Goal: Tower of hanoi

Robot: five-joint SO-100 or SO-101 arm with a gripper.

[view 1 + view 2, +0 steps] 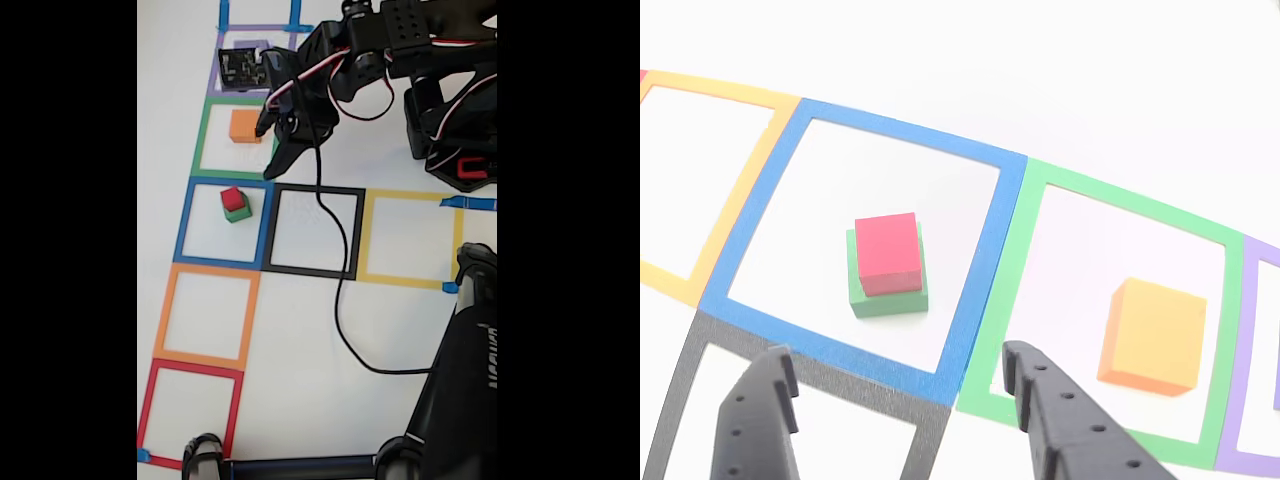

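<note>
White table, gripper spread, hovering

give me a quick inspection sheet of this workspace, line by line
surface: white table marked with hollow coloured tape squares
job's things: red block stacked on green block inside the blue tape square; orange block alone in the green tape square; purple block cannot be made out
clutter: nothing seen
grippers: gripper open, holding nothing, above the edge between the blue and black squares in the other view
cables: black cable runs from the arm across the black tape square
surroundings: black tripod-like legs at the bottom of the fixed view
</note>
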